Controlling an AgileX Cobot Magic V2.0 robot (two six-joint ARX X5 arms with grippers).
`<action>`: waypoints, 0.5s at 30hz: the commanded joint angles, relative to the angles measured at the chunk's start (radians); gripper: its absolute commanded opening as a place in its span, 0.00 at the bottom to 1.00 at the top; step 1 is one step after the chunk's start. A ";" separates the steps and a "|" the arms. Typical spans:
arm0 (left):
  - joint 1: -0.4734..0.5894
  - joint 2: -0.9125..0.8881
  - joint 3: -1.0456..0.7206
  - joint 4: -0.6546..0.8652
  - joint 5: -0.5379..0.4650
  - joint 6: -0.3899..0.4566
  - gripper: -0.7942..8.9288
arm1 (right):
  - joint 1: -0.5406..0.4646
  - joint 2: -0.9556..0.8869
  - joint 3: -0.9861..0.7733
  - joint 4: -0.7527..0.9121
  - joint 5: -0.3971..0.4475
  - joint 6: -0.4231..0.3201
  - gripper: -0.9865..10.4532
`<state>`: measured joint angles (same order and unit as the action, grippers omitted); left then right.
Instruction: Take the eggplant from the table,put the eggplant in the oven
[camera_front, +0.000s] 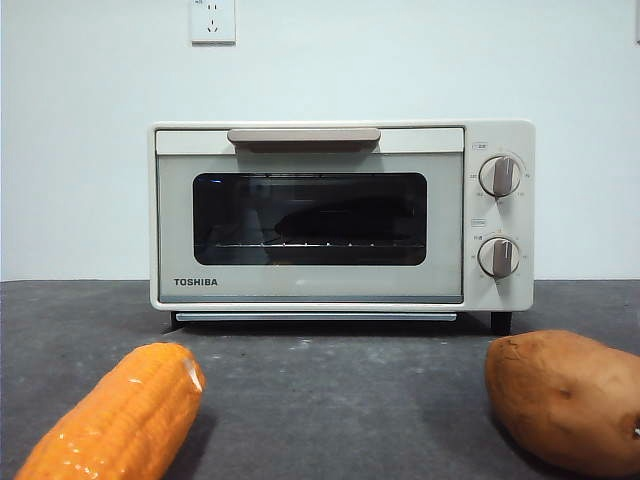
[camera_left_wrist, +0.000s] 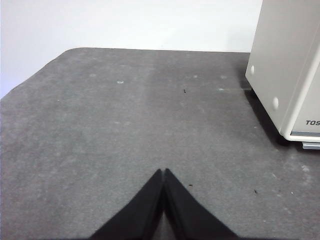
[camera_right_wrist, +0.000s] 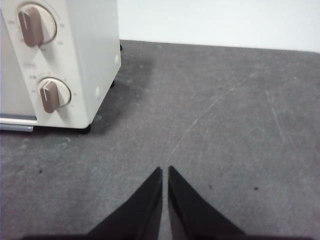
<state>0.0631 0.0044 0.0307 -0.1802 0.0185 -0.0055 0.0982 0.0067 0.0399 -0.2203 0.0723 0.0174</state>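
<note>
Corn (camera_front: 115, 415) and sweet potato (camera_front: 562, 398) lie nearest on the surface (camera_front: 340, 400); behind them the oven (camera_front: 340, 215) stands door shut — eggplant (camera_front: 345, 218) dimly visible inside on the rack. Left pincer (camera_left_wrist: 163, 172) and right pincer (camera_right_wrist: 165, 170) — both pressed together, holding nothing.

The front camera is sitting low, level with the dark grey speckled table (camera_front: 330, 400), facing the closed door of the cream-white Toshiba toaster oven (camera_front: 310, 290) from close by. The left wrist camera is looking down over bare tabletop (camera_left_wrist: 125, 125), catching the oven's side wall (camera_left_wrist: 285, 65). The right wrist camera is looking down likewise, catching the oven's opposite end with its two round beige knobs (camera_right_wrist: 50, 92). All three are sharing oven and table.
</note>
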 joint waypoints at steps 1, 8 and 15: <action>0.002 -0.001 -0.027 -0.005 0.000 0.013 0.09 | 0.001 -0.003 -0.016 0.015 -0.002 0.041 0.09; 0.002 -0.001 -0.027 -0.005 0.000 0.013 0.09 | 0.002 -0.003 -0.016 0.019 0.010 0.061 0.09; 0.002 -0.001 -0.027 -0.005 0.000 0.013 0.09 | 0.002 -0.003 -0.016 0.019 0.010 0.061 0.09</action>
<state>0.0631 0.0044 0.0307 -0.1802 0.0185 -0.0055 0.0986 0.0067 0.0322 -0.2058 0.0792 0.0612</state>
